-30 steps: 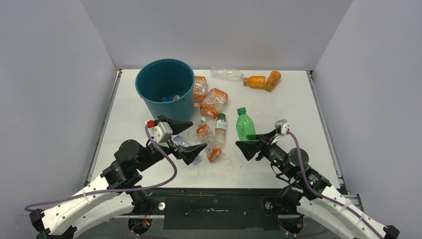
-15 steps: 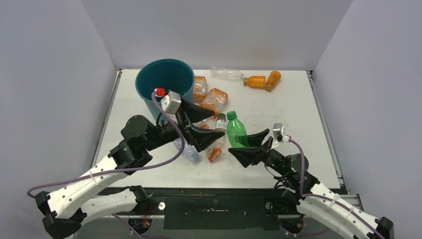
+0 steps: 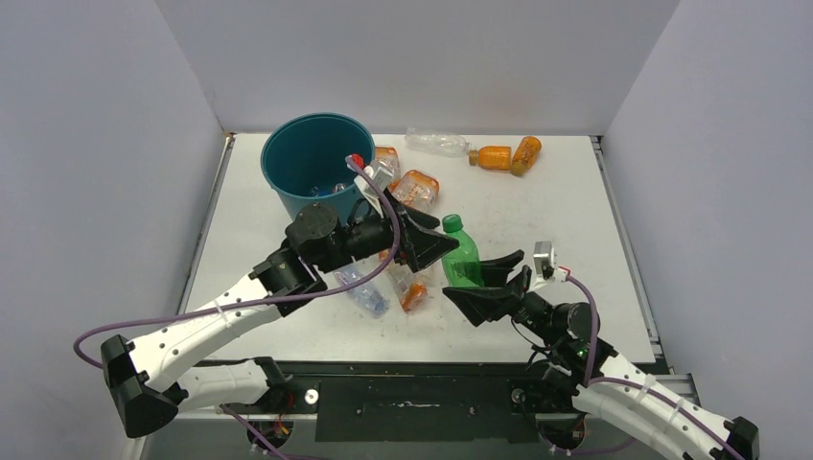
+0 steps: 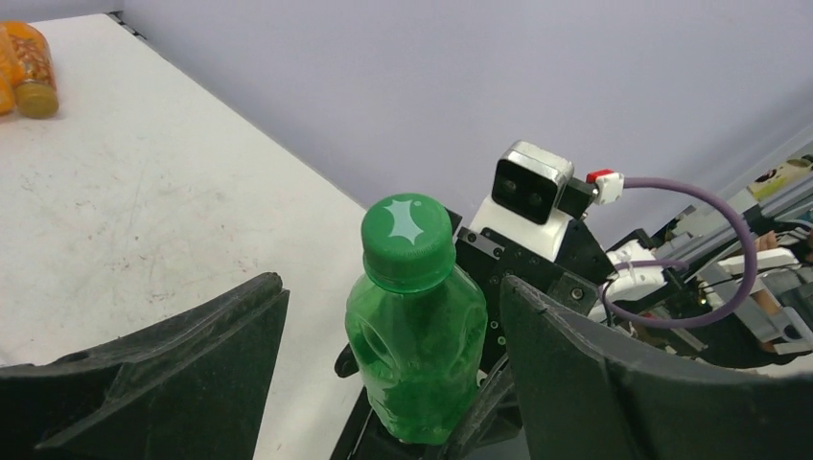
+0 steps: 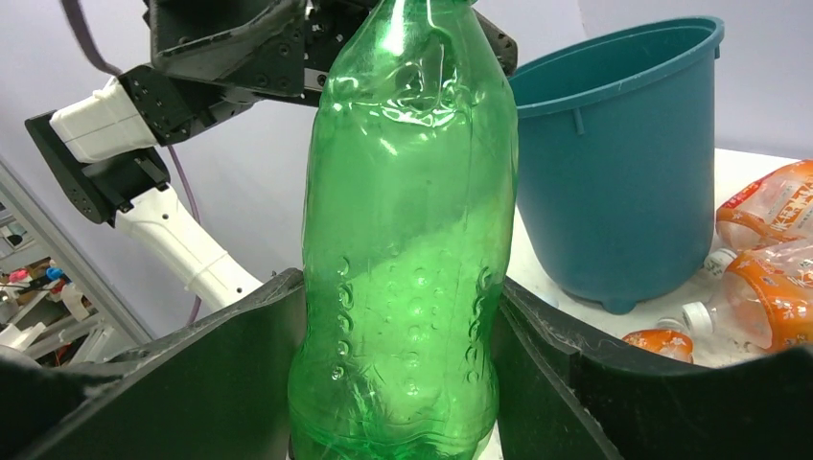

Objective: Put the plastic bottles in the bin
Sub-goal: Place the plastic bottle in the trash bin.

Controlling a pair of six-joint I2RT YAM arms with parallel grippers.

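My right gripper (image 3: pixel 479 278) is shut on the base of the green bottle (image 3: pixel 462 257) and holds it upright above the table; the right wrist view shows the bottle (image 5: pixel 403 240) squeezed between both fingers (image 5: pixel 240 383). My left gripper (image 3: pixel 436 240) is open, its jaws either side of the bottle's upper part without touching it; the green bottle (image 4: pixel 417 335) stands between them in the left wrist view. The teal bin (image 3: pixel 326 201) stands at the back left, with a few bottles inside. It also shows in the right wrist view (image 5: pixel 623 192).
Orange-labelled bottles (image 3: pixel 412 196) lie beside the bin. A clear bottle (image 3: pixel 436 144) and two orange bottles (image 3: pixel 494 156) lie at the back edge. A blue-tinted bottle (image 3: pixel 362 287) and a small orange one (image 3: pixel 414 292) lie under the left arm.
My left arm has swung right and up, bringing its open jaws round the green bottle's top. My right gripper has lifted the green bottle and carried it slightly left.
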